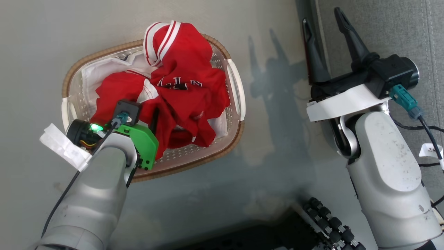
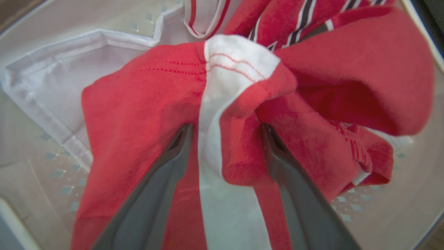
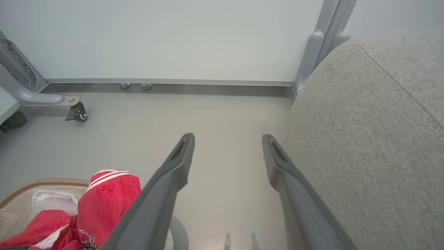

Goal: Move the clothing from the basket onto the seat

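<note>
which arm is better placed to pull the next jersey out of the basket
Left. The left gripper is down inside the basket, open jaws straddling a fold of red jersey, so it likely only needs to close. The right gripper is open above the floor beside the seat.

Crumpled red jerseys [image 1: 184,86] with white stripes lie heaped in the oval white perforated basket [image 1: 189,154]. One striped part hangs over its brown woven rim. The grey fabric seat [image 1: 381,31] lies apart, to the right.

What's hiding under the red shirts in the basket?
A flat white sheet lines the basket, poking out beside the red jerseys. Whatever lies beneath the pile's middle is covered, so I can't tell.
</note>
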Robot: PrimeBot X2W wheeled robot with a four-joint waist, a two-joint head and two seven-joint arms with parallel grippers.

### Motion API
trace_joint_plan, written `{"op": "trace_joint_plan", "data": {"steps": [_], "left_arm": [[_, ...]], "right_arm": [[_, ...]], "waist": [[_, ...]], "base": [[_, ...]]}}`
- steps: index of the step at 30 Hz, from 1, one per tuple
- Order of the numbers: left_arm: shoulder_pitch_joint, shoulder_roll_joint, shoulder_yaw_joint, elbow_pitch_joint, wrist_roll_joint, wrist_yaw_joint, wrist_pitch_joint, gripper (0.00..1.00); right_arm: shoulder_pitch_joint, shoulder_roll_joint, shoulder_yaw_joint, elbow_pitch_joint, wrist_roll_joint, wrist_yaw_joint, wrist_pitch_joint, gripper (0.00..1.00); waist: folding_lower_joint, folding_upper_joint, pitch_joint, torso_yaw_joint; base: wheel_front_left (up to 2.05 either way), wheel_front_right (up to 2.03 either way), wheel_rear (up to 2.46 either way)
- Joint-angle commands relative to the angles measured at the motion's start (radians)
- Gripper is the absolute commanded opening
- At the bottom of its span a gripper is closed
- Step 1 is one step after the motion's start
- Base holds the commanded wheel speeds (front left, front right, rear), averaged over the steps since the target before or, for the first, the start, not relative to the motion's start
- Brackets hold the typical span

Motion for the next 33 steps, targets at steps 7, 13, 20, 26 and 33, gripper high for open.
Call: {"op": "trace_joint_plan", "data": {"steps": [7,13,20,26,33], "left_arm": [[-0.021,0.000,-0.016,0.042,-0.027,-0.002,0.025,0.00],[-0.001,0.006,-0.027,0.049,-0.046,-0.002,0.008,0.00],[0.061,0.006,-0.032,-0.004,-0.052,0.007,-0.009,0.00],[0.145,0.028,-0.019,-0.140,-0.033,0.024,-0.009,0.00],[0.260,0.051,0.022,-0.317,-0.008,0.040,-0.009,0.00]], "right_arm": [[-0.010,-0.003,0.000,0.012,0.001,0.000,-0.004,1.00],[-0.005,-0.003,0.004,0.021,0.010,0.000,-0.004,1.00],[0.030,-0.003,0.005,0.040,0.010,0.000,-0.004,1.00],[0.069,-0.003,-0.014,0.070,-0.002,0.000,-0.004,1.00],[0.132,-0.003,-0.019,0.098,0.009,0.000,-0.004,1.00]], "waist": [[-0.0001,0.0000,-0.008,0.002],[-0.0001,0.0000,-0.049,0.007],[-0.0001,0.0000,-0.150,0.030],[-0.0001,0.0000,-0.245,0.073],[-0.0001,0.0000,-0.380,0.120]], "base": [[0.00,0.00,0.00],[0.00,0.00,0.00],[0.00,0.00,0.00],[0.00,0.00,0.00],[0.00,0.00,0.00]]}}
